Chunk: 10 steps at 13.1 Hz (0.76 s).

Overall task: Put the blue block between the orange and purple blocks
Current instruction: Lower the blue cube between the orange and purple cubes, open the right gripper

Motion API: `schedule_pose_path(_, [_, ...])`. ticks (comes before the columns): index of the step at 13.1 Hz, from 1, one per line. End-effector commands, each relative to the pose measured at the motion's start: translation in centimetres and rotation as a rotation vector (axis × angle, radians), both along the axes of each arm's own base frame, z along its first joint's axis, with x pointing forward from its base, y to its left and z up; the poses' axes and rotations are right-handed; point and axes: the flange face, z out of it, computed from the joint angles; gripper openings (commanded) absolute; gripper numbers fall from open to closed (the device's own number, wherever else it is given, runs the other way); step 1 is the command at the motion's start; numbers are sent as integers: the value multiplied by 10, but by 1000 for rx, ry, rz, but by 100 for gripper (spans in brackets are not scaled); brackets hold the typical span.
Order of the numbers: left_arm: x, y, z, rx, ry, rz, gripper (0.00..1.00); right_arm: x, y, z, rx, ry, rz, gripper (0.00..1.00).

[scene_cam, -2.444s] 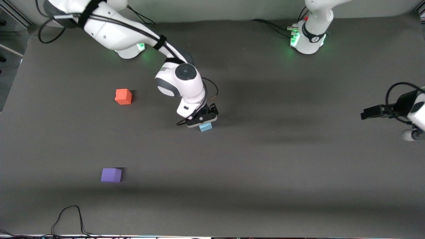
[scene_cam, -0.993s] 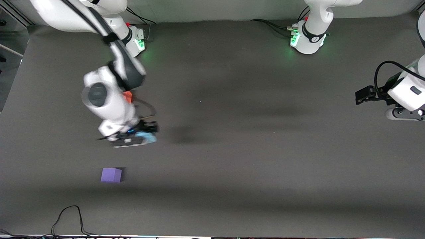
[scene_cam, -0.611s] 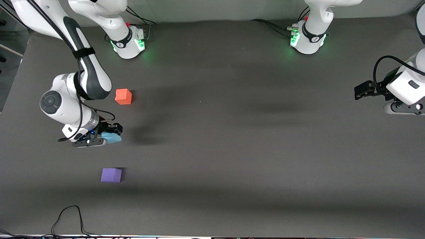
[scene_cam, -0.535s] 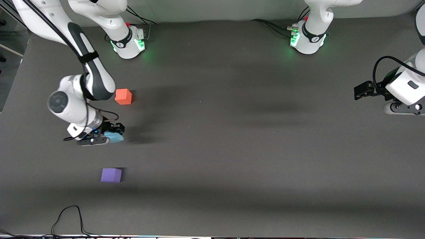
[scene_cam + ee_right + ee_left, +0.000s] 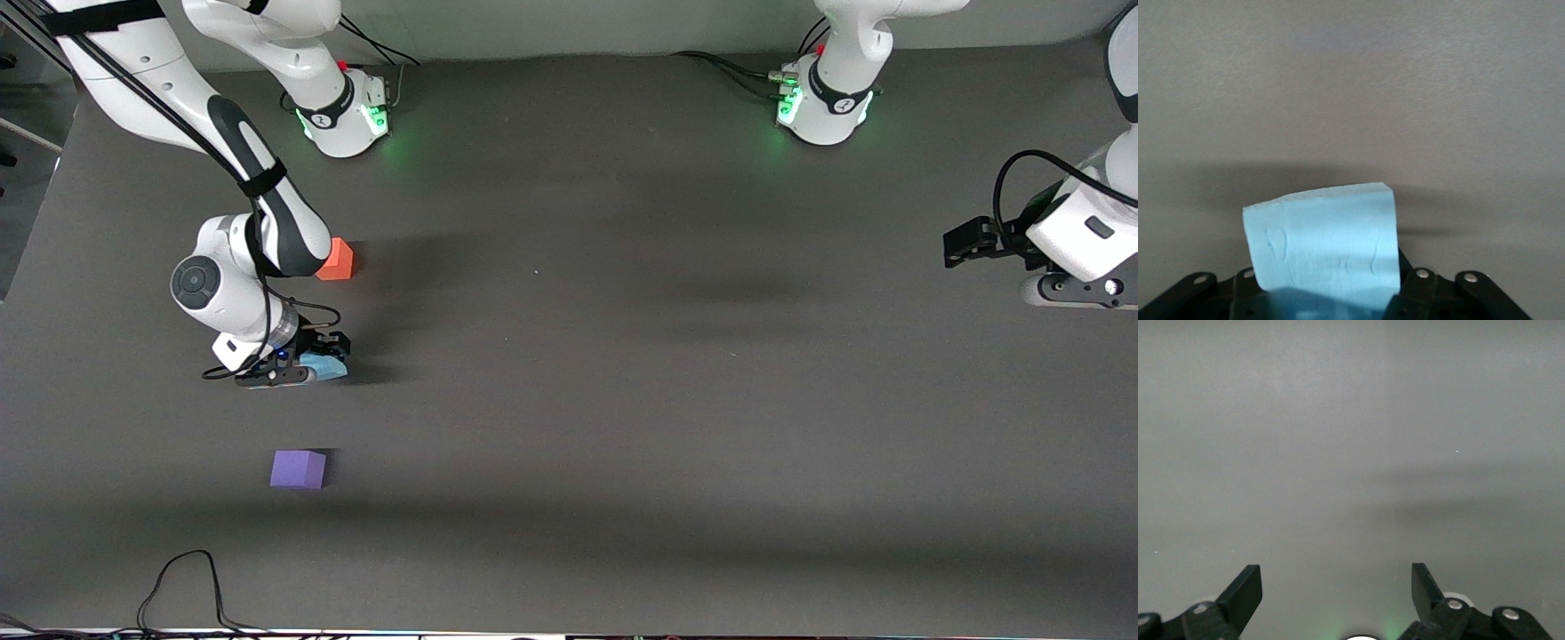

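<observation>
Front view: our right gripper [image 5: 313,366] pinches blue block [image 5: 324,365] in jaws, over tabletop [image 5: 622,400] between orange block [image 5: 340,260] and purple block [image 5: 298,468]. Transport looks done; lowering, release left. Left gripper [image 5: 965,242] waits, jaws spread.

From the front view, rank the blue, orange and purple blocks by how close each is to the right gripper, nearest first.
1. The blue block: held in the right gripper, over the table between the other two.
2. The orange block: on the table, farther from the front camera, partly hidden by the right arm.
3. The purple block: on the table, nearer the front camera. Its gap is close to the orange block's; the order is uncertain.
</observation>
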Motion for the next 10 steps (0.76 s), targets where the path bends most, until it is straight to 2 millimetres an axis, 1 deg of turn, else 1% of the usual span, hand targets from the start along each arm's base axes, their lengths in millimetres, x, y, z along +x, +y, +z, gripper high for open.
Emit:
schedule_pose_path(1, [-7, 3, 3, -9, -16, -10, 100, 0, -16, -6, -3, -11, -17, 56])
schedule_pose_path(2, [-7, 3, 3, -11, -16, -10, 100, 1, -19, -6, -5, -11, -13, 74])
schedule_pose_path(3, [-7, 2, 5, -11, -27, -10, 100, 1, -20, -6, -7, -13, -14, 100])
schedule_pose_path(4, [-6, 1, 5, -11, -31, -12, 100, 2, -20, -3, -6, -16, -14, 100])
schedule_pose_path(5, [-6, 2, 6, -12, -41, -10, 100, 4, -20, 4, -6, -24, -12, 100])
schedule_pose_path(6, [-6, 3, 8, -12, -47, -9, 100, 7, -19, 20, -5, -49, -15, 100])
schedule_pose_path(7, [-6, 2, 10, -12, -48, -9, 100, 14, -19, 43, -4, -91, -18, 100])
schedule_pose_path(8, [-6, 0, 11, -11, -50, -4, 100, 17, -19, 71, -2, -108, -16, 100])
schedule_pose_path(9, [-7, 0, 12, -11, -52, -4, 100, 23, -19, 105, 1, -111, -17, 100])
schedule_pose_path(10, [-7, 0, 12, -11, -49, 0, 100, 25, -18, 146, 5, -94, -19, 100])
